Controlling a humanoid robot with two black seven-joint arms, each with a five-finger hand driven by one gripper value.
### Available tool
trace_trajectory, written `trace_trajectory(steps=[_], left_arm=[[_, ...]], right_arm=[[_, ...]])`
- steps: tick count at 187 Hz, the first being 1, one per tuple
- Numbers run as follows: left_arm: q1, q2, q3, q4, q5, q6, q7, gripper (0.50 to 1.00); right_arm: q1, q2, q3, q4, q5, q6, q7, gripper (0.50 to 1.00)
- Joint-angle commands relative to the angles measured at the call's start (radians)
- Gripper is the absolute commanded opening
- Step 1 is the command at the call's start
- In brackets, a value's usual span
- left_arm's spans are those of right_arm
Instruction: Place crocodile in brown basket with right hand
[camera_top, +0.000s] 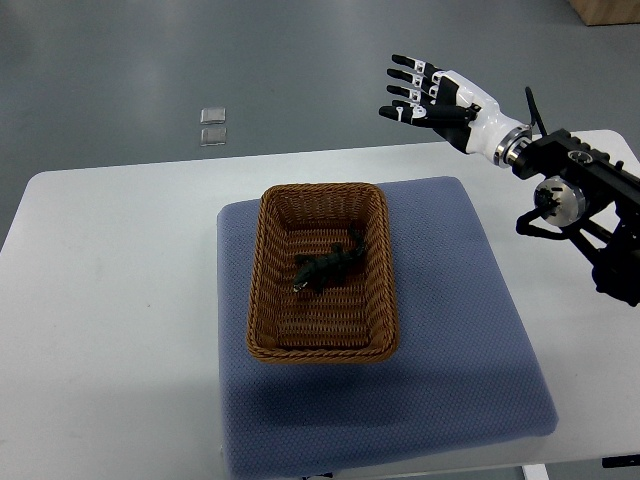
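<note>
A dark green toy crocodile lies inside the brown wicker basket, near its middle and angled from lower left to upper right. The basket stands on a blue-grey mat on the white table. My right hand hovers up and to the right of the basket, past the table's far edge, with its black-tipped fingers spread and nothing in them. Its arm comes in from the right edge. The left arm does not show.
The white table stretches bare to the left of the mat. Beyond the table, on the grey floor, sit two small clear squares. A wooden box corner shows at top right.
</note>
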Motion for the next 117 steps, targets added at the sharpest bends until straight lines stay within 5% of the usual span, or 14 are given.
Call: trace_trajectory(steps=[1, 49, 117], left_arm=[[0.0, 0.0, 0.0, 0.0, 0.0, -0.001, 0.0, 1.0], [0.0, 0.0, 0.0, 0.0, 0.0, 0.0, 0.0, 1.0], [0.003, 0.0, 0.0, 0.0, 0.0, 0.0, 0.0, 1.0]], right_arm=[[-0.088, 0.065, 0.102, -0.008, 0.074, 0.003, 0.021, 0.928], [-0.185, 0.175, 0.196, -0.058, 0.232, 0.017, 0.025, 0.928], [-0.192, 0.175, 0.204, -0.088, 0.27, 0.024, 0.063, 0.928]])
